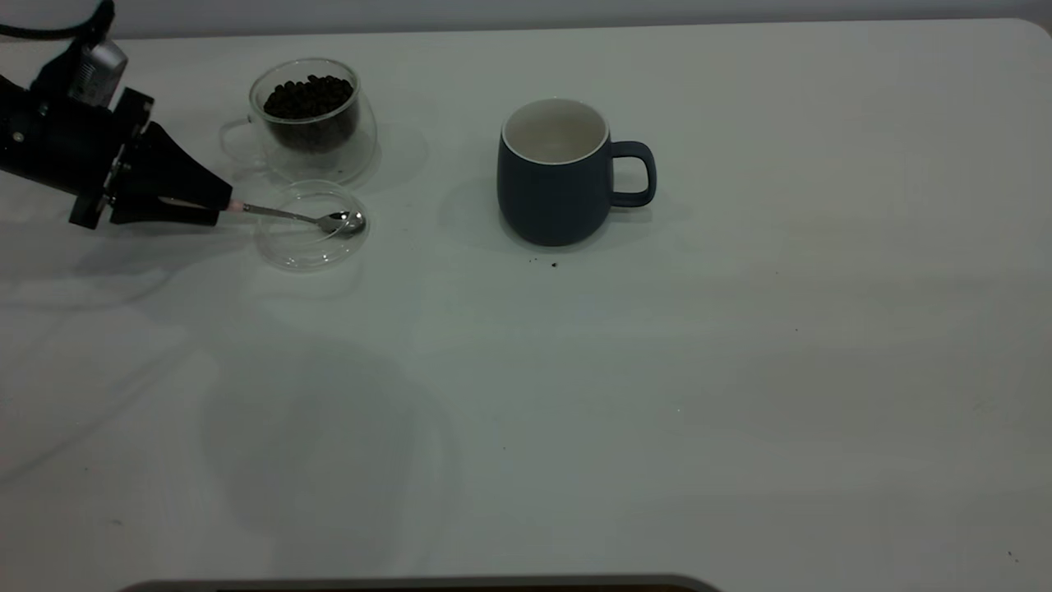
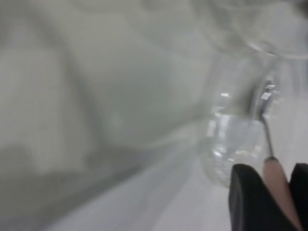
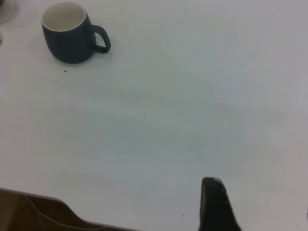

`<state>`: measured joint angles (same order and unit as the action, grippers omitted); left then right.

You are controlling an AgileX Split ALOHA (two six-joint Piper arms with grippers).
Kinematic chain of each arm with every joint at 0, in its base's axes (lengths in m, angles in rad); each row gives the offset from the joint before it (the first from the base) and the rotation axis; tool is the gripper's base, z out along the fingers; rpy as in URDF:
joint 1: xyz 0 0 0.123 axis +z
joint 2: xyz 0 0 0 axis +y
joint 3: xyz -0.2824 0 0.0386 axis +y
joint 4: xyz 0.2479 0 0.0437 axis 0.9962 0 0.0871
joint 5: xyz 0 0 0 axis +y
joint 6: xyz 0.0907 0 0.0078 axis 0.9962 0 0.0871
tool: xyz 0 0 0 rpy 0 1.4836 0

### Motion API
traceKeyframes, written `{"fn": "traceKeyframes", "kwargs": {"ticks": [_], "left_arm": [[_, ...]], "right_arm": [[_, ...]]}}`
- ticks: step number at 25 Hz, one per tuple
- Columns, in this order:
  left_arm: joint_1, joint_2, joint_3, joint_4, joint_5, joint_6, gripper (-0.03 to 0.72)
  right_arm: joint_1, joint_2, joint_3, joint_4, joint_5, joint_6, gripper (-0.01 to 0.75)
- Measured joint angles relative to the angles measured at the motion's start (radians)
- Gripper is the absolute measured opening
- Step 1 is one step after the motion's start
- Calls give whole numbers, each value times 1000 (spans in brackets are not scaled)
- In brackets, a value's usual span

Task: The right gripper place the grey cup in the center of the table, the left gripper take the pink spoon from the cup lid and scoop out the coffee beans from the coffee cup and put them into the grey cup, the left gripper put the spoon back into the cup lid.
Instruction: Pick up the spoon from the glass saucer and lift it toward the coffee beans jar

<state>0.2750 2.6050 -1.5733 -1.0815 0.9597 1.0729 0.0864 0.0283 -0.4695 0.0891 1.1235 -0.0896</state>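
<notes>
My left gripper (image 1: 220,205) is at the table's far left, shut on the pale pink handle of the pink spoon (image 1: 283,215). The spoon's metal bowl rests in the clear cup lid (image 1: 308,259). In the left wrist view the pink handle (image 2: 276,178) sits between the two black fingers (image 2: 250,197), with the lid (image 2: 226,144) beyond. The coffee cup (image 1: 316,144), holding coffee beans (image 1: 308,96), stands just behind the lid. The grey cup (image 1: 551,189) stands upright near mid-table, handle to the right; I see no beans inside. My right gripper (image 3: 260,204) is open and far from the grey cup (image 3: 67,41).
The white table (image 1: 657,411) stretches wide in front of and to the right of the grey cup. A few dark specks (image 1: 553,265) lie just in front of the grey cup. The table's near edge shows in the right wrist view (image 3: 43,207).
</notes>
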Motion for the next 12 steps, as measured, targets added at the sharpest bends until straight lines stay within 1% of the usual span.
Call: {"fn": "traceKeyframes", "kwargs": {"ticks": [2, 3, 12], "left_arm": [[4, 0, -1, -3, 37, 0, 141], [7, -2, -1, -4, 53, 0, 124], [77, -43, -9, 53, 114, -4, 117]], "right_arm": [[0, 0, 0, 0, 0, 0, 483], [0, 0, 0, 0, 0, 0, 483], [0, 0, 0, 0, 0, 0, 483]]}}
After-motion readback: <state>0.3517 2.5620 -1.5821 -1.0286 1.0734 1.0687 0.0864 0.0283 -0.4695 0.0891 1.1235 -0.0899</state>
